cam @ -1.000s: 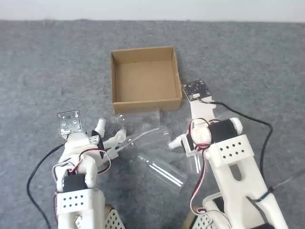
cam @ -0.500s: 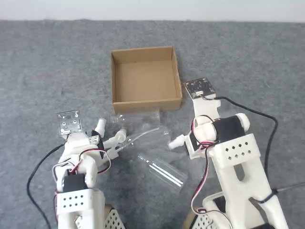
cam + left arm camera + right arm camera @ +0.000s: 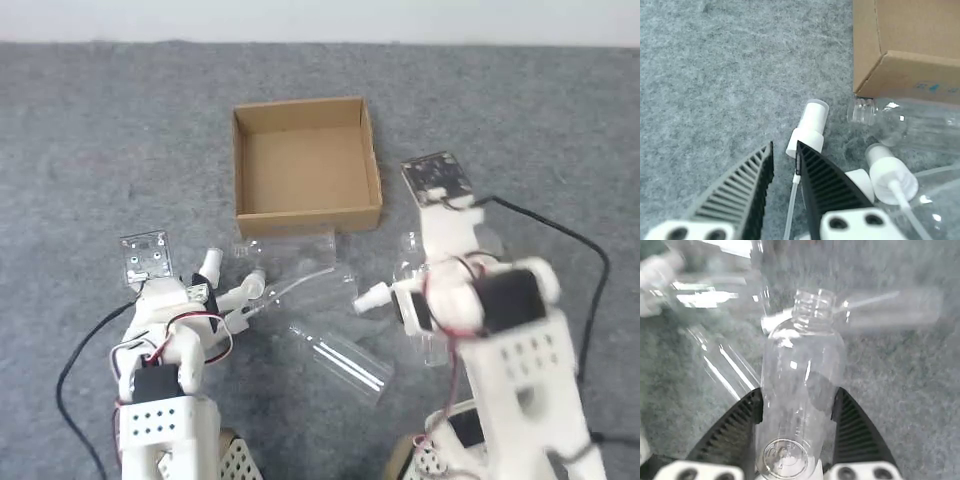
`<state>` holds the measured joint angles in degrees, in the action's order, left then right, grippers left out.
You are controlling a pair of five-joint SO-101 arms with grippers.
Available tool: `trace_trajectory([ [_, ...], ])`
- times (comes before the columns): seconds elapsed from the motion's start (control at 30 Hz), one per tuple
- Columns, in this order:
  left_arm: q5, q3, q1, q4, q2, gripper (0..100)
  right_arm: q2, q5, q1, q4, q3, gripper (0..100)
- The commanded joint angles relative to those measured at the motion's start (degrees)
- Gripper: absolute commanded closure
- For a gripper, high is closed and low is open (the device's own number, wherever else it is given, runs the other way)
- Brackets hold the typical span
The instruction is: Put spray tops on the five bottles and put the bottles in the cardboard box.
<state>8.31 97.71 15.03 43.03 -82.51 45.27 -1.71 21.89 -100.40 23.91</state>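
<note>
Right hand (image 3: 797, 392) has shifted; it grips a clear, capless bottle (image 3: 802, 355).

Brown cardboard box (image 3: 305, 160) is sitting upright, top open. Clear uncapped plastic bottle (image 3: 285, 245) is lying on its side against the box's front wall. Second clear bottle (image 3: 340, 360) is lying nearer the arms, beside loose white spray tops (image 3: 210, 262). Third uncapped clear bottle (image 3: 800, 365) is sitting clamped in right gripper (image 3: 797, 392).
</note>
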Motion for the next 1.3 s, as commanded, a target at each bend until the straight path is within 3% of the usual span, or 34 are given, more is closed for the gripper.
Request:
trace_trajectory([
  [0.0,-0.09,-0.84,0.00,-0.26,-1.23,93,9.45,0.97,-0.48,-1.54,-3.87,97.1],
  [0.57,-0.09,-0.84,0.00,-0.26,-1.23,93,31.08,0.62,-0.57,4.70,-3.78,97.1],
  [1.27,-0.09,-0.84,-0.09,-0.26,-1.23,93,44.35,0.35,-0.48,6.29,-1.67,97.1],
])
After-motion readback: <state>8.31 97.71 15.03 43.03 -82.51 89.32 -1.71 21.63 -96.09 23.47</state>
